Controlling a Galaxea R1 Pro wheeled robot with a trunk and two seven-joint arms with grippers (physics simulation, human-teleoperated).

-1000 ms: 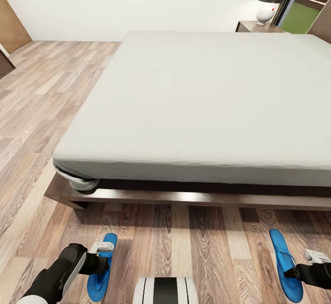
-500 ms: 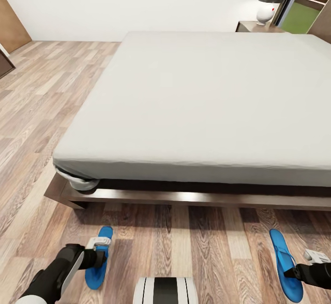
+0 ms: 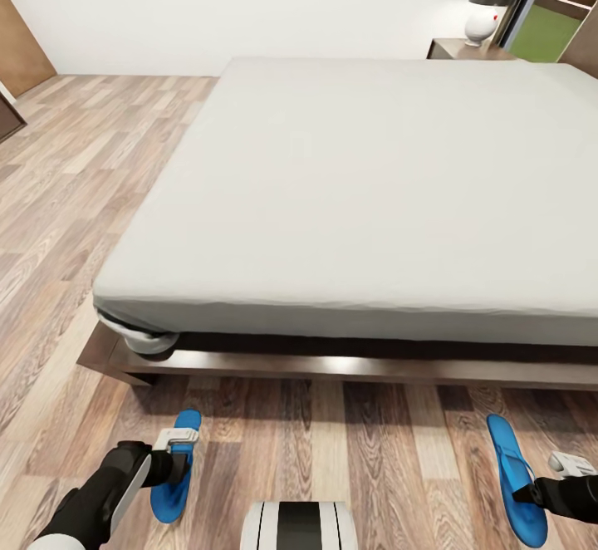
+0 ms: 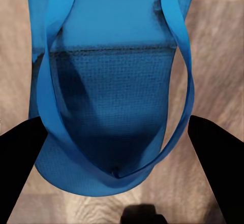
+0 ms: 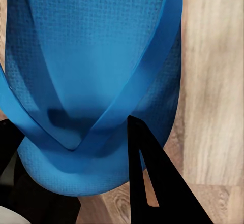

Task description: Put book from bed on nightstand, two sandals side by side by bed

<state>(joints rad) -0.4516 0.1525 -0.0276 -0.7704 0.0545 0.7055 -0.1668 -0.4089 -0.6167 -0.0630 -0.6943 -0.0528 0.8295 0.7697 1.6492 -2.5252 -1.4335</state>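
Both sandals are held above the floor beside the bed (image 3: 349, 201), well apart: left gripper (image 3: 176, 442) holding left sandal (image 3: 173, 483), right gripper (image 3: 569, 464) holding right sandal (image 3: 515, 479), likely staged for pairing.

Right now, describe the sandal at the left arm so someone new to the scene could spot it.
Find the bed and look in front of its near long side. Two blue sandals are held there, far apart. This one is held up below the bed's left corner, where the sheet bunches, by the left gripper; the other sandal is held far right.
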